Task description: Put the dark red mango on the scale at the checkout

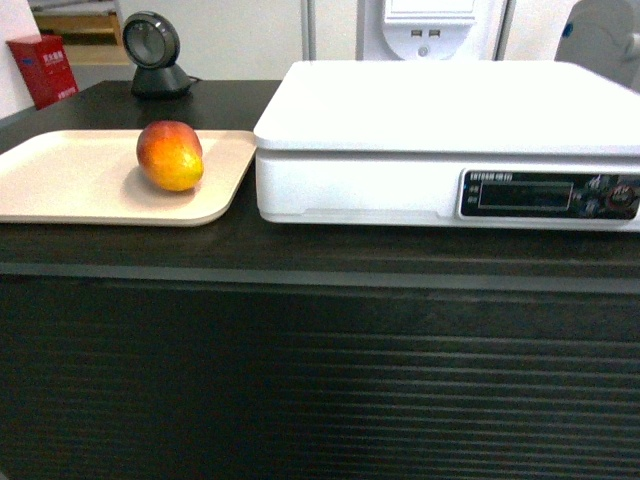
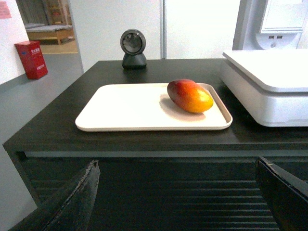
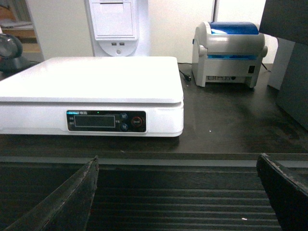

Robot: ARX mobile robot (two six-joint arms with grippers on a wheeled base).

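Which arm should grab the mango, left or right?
Left, probably. The dark red mango lies on the beige tray, centred ahead of the open left gripper; the right wrist view shows the scale but no mango.

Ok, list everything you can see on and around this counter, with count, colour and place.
mango: one, dark red to yellow, on the tray's right part
tray: one, beige, counter left
scale: one, white, counter, right of the tray
scanner: one, dark grey, behind the tray
counter: one, black, slatted front
label printer: one, grey and blue, right of the scale
red box: one, far left
left gripper: jaws open, before the counter
right gripper: jaws open, before the scale
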